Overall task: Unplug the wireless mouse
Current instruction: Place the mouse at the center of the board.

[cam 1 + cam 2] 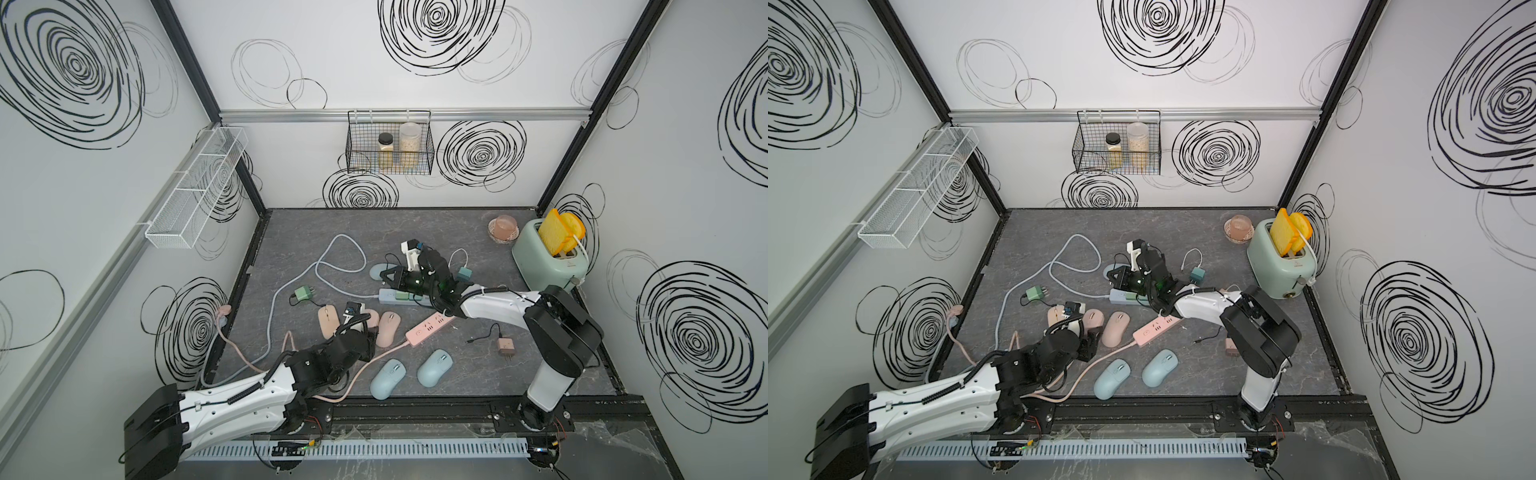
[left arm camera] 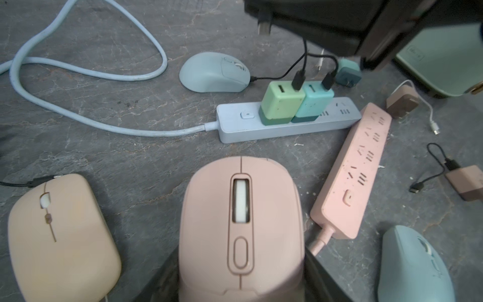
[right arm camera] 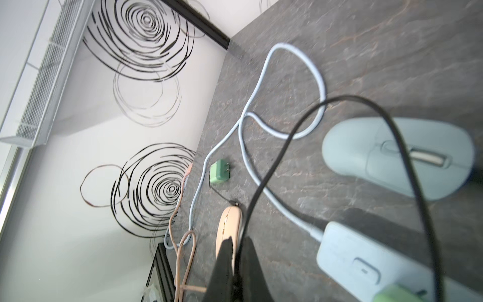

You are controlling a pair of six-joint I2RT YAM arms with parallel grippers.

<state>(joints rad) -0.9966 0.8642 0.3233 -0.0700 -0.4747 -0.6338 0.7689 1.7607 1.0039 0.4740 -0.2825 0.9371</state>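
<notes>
A pale blue wireless mouse [image 2: 214,73] lies behind the blue power strip [image 2: 235,128], with a black cable in its front end. That cable runs toward a green charger [image 2: 281,102] and a teal charger [image 2: 313,100], both plugged into the strip. My right gripper [image 3: 236,240] hovers beside this blue mouse [image 1: 379,272] and is shut on a black cable [image 3: 339,97]. The cable loops over the mouse toward the green charger. My left gripper [image 2: 241,287] is shut on a pink mouse [image 2: 240,222], one finger on each side of it.
A beige flat mouse [image 2: 62,235] and a pink power strip [image 2: 358,167] flank the held mouse. Another pink mouse [image 1: 388,328] and two blue mice [image 1: 386,378] lie near the front. Loose chargers [image 1: 303,293] lie on the table. A toaster [image 1: 548,257] stands at the back right.
</notes>
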